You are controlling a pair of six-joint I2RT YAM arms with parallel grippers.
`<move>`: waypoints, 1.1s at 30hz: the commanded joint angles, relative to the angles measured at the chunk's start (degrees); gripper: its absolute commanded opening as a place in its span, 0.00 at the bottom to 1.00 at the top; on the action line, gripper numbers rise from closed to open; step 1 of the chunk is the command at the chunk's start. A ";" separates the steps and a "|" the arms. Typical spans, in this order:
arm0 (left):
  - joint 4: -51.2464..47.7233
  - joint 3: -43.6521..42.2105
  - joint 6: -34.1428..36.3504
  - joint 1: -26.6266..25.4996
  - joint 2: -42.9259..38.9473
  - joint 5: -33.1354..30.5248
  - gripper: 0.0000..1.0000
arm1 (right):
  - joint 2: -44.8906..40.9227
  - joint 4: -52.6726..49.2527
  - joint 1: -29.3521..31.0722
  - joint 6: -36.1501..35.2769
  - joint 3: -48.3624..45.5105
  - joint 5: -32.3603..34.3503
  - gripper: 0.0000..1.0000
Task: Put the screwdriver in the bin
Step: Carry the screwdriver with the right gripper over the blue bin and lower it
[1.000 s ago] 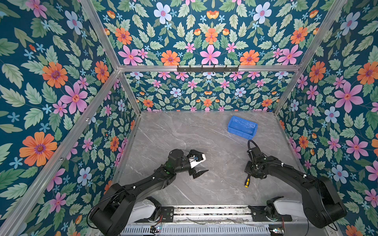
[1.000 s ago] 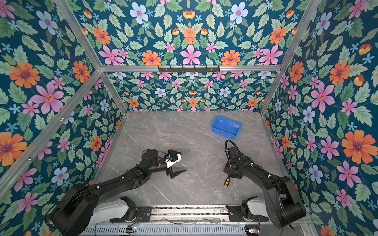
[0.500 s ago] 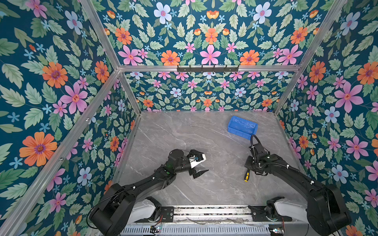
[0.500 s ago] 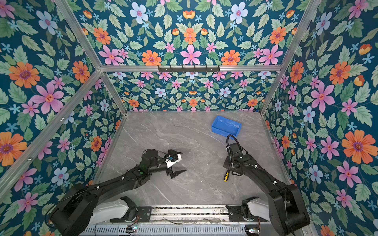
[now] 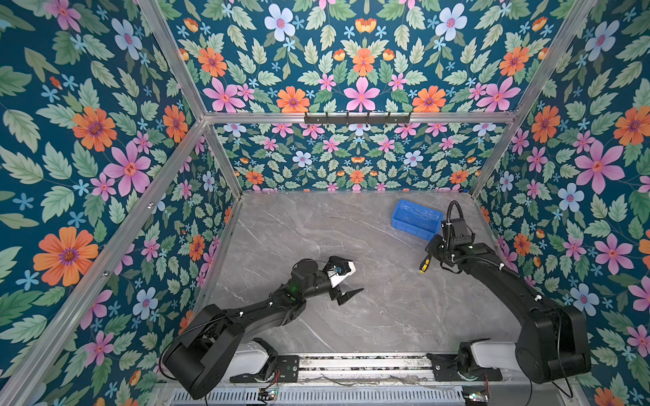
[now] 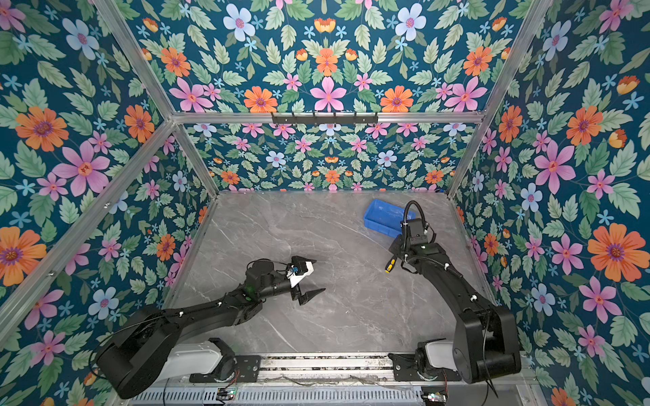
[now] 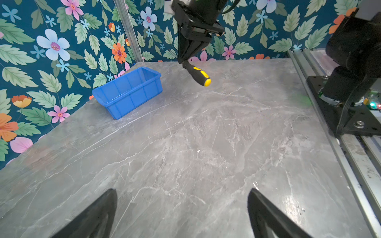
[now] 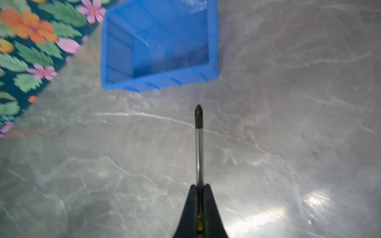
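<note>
The screwdriver [image 5: 425, 264] [image 6: 389, 266], with a black-and-yellow handle, hangs above the table in my right gripper [image 5: 432, 247], which is shut on it. In the right wrist view the thin shaft of the screwdriver [image 8: 199, 144] sticks out past the right gripper [image 8: 199, 186] and points at the blue bin [image 8: 160, 82], a short way from its near wall. The bin [image 5: 411, 228] [image 6: 378, 225] stands empty at the back right. My left gripper [image 5: 346, 295] [image 7: 182, 191] is open over the middle of the table, holding nothing. The left wrist view shows the screwdriver [image 7: 198, 75] tilted, yellow butt down, beside the bin [image 7: 127, 92].
Floral walls enclose the grey marble table [image 5: 334, 239] at the back and on both sides. A metal rail [image 5: 351, 365] with both arm bases runs along the front edge. The bin sits close to the back right corner.
My right gripper has carried the screwdriver away from the front of the table toward the bin and lifted it. The left arm has moved only slightly.
</note>
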 commanded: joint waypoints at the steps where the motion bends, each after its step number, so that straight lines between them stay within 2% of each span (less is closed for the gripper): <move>1: 4.24 0.04 -1.40 -0.67 0.42 -0.96 1.00 | 3.79 8.39 -0.20 8.83 3.50 4.07 0.00; 7: 5.09 -1.72 -2.02 -2.99 -0.89 -4.30 1.00 | 15.30 9.66 -0.16 21.74 13.72 7.90 0.00; 13: 6.29 -3.43 -2.11 -4.25 -2.64 -8.08 1.00 | 25.30 15.42 -0.92 32.62 18.95 5.71 0.00; 17: 6.74 -4.22 -2.12 -4.74 -3.20 -9.26 1.00 | 29.25 16.07 -1.99 35.92 22.57 5.43 0.00; 22: 7.36 -4.79 -2.25 -4.97 -3.03 -9.78 1.00 | 33.68 17.13 -3.56 39.95 26.12 1.78 0.00; 33: 8.50 -5.25 -2.50 -5.14 -2.28 -10.60 1.00 | 41.36 13.52 -3.47 47.32 32.78 1.56 0.00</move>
